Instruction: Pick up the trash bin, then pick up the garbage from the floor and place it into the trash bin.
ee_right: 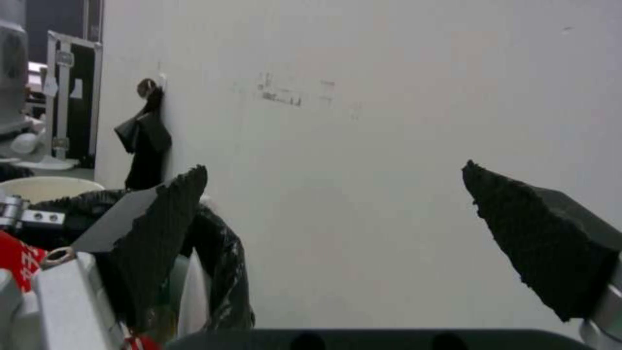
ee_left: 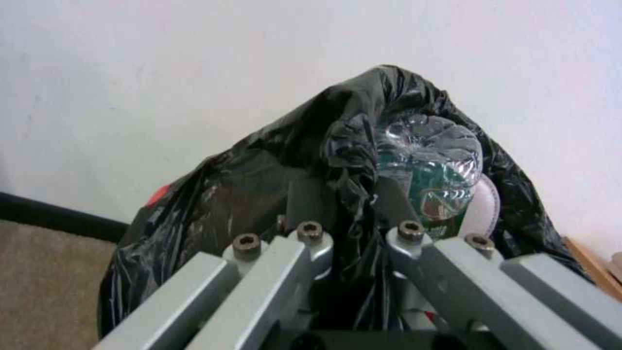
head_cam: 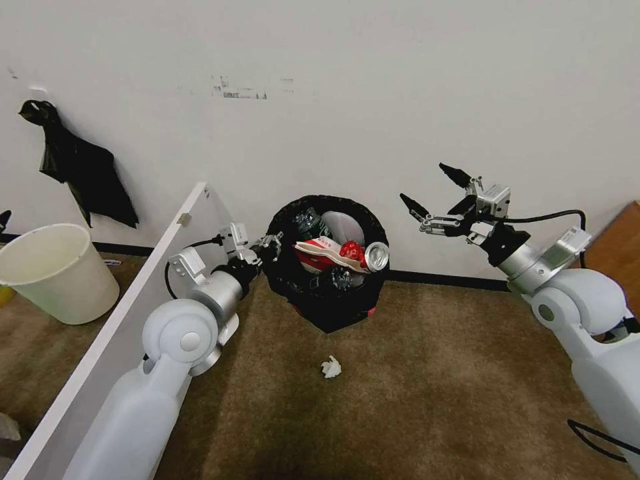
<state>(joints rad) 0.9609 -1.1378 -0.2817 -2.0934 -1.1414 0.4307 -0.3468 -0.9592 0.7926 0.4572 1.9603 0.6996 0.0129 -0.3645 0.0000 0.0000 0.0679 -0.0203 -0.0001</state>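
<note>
The trash bin (head_cam: 333,310), red with a black bag over its rim, is tilted with its mouth toward me, close to the wall. My left gripper (head_cam: 270,245) is shut on the bin's left rim; the left wrist view shows the left gripper (ee_left: 355,194) pinching the trash bin (ee_left: 246,180) by its bag. Inside lie a clear bottle (head_cam: 308,223) (ee_left: 431,160), a red-white carton (head_cam: 320,252) and a crushed red can (head_cam: 365,253). A white paper wad (head_cam: 331,367) lies on the floor (head_cam: 433,387) in front of the bin. My right gripper (head_cam: 424,182) (ee_right: 334,167) hangs open in the air to the bin's right.
A pale cream bucket (head_cam: 57,270) stands at the left behind a slanted white panel (head_cam: 133,293). A black bag (head_cam: 80,167) hangs on the wall. A wooden piece (head_cam: 617,247) sits at the far right. Open carpet lies around the paper wad.
</note>
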